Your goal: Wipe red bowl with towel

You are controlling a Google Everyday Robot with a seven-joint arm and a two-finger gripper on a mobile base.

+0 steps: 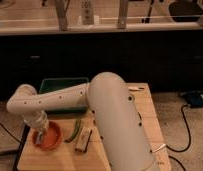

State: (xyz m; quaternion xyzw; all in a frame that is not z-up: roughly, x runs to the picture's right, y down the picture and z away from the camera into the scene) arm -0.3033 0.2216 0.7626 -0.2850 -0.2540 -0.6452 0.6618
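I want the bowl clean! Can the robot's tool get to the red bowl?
Probably yes. The tool is already down over the red bowl, at its left side, with a pale towel scrap there. Nothing blocks it.

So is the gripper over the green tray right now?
No, the gripper is down over the red bowl at the table's front left, while the green tray sits farther back.
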